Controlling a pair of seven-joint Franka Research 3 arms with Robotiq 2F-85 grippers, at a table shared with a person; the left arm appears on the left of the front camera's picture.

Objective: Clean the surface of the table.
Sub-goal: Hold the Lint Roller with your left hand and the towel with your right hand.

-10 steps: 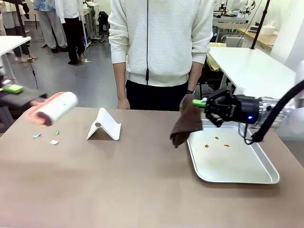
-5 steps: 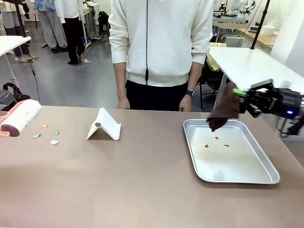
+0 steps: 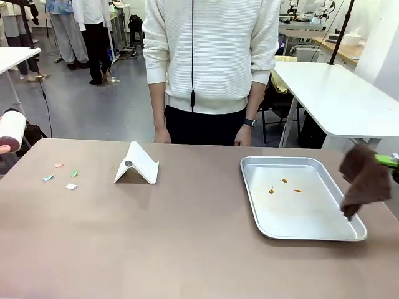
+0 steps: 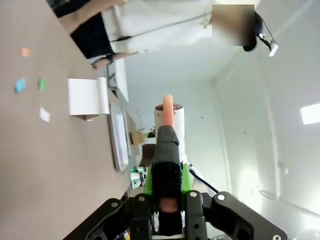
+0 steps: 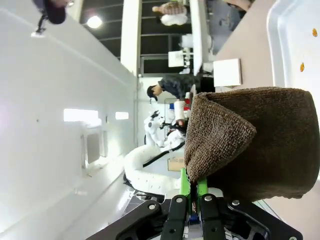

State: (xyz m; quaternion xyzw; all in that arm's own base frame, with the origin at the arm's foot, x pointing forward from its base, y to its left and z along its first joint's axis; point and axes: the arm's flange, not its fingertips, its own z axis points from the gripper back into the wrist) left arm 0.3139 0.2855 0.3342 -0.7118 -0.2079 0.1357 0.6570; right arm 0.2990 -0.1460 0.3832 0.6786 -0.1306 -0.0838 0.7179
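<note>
The tan-brown table (image 3: 174,237) carries a few small coloured paper scraps (image 3: 60,175) near its far left. In the wrist view my left gripper (image 4: 167,196) is shut on the handle of a lint roller (image 4: 169,112) with a white roll and pink end. From the front, the roller (image 3: 11,129) hangs off the table's left edge. My right gripper (image 5: 191,194) is shut on a brown cloth (image 5: 250,145). That cloth (image 3: 365,180) dangles beside the tray's right rim, with a green pad (image 3: 388,160) showing above it.
A shiny metal tray (image 3: 262,215) with a few orange crumbs (image 3: 283,185) lies on the right half. A white folded stand (image 3: 137,165) sits left of centre. A person in a white sweater (image 3: 209,56) stands at the far edge, hands down.
My right gripper swung the brown cloth rightward from left of the tray to beyond its right rim. My left gripper drew the lint roller leftward off the table.
</note>
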